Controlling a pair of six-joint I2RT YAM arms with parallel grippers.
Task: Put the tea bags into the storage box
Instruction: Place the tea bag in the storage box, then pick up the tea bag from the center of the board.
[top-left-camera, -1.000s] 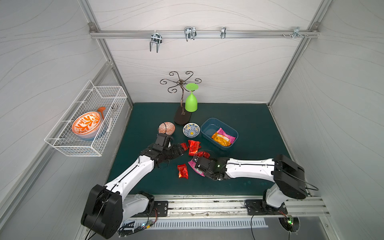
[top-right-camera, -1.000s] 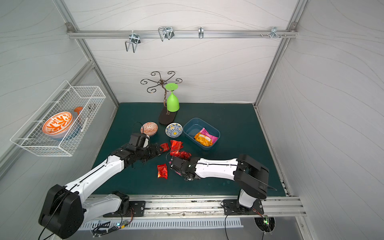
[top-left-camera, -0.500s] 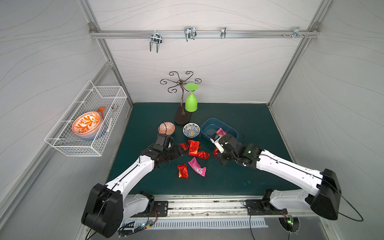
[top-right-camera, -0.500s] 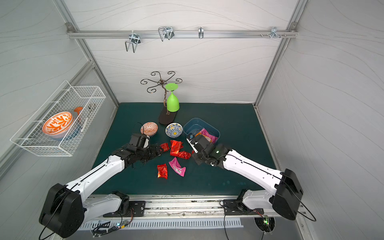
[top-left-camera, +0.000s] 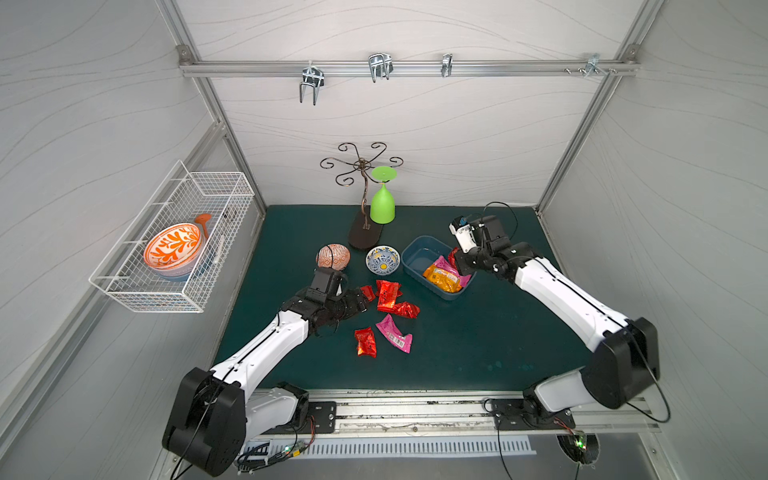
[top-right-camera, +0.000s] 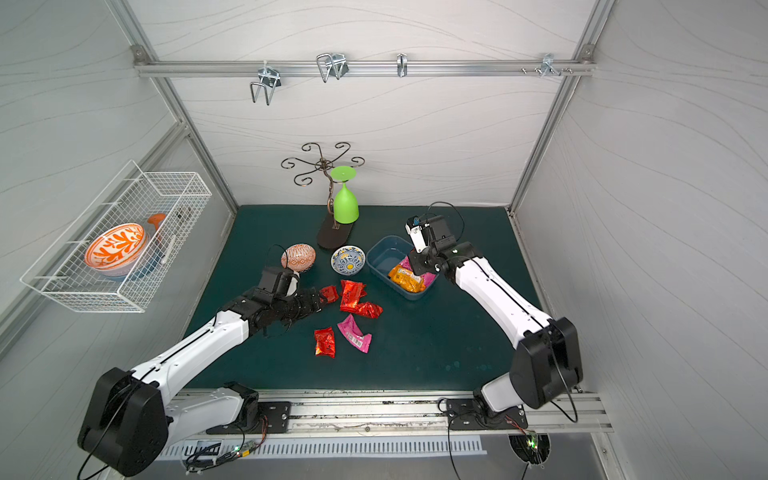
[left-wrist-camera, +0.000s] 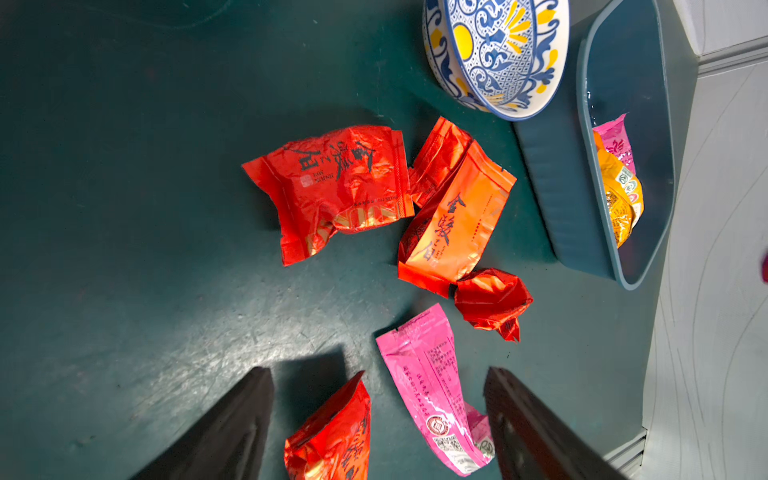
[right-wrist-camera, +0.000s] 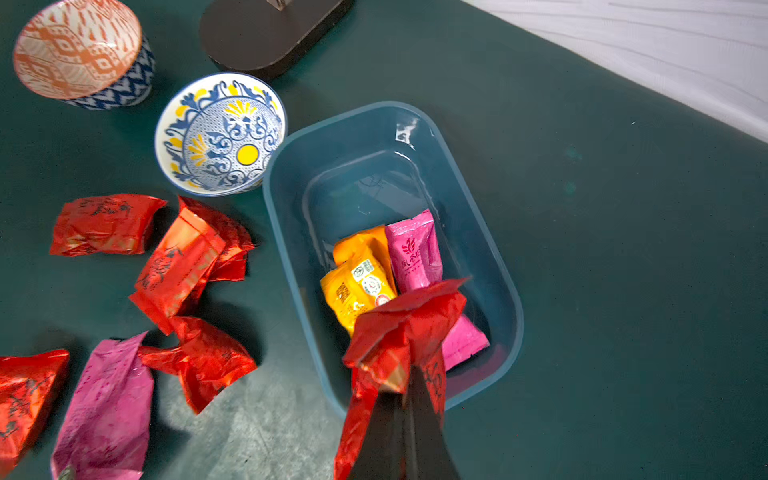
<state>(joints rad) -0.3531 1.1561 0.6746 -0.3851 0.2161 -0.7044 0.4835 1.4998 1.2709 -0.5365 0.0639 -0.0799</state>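
Right end effector (right-wrist-camera: 401, 384), clamped on a red tea bag (right-wrist-camera: 409, 324), has arrived over the storage box (right-wrist-camera: 365, 187); only release remains

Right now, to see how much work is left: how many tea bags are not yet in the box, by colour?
Red bags: 6 (5 on the mat; 1, the held bag, in the right tool)
Pink bag: 1
Total: 7
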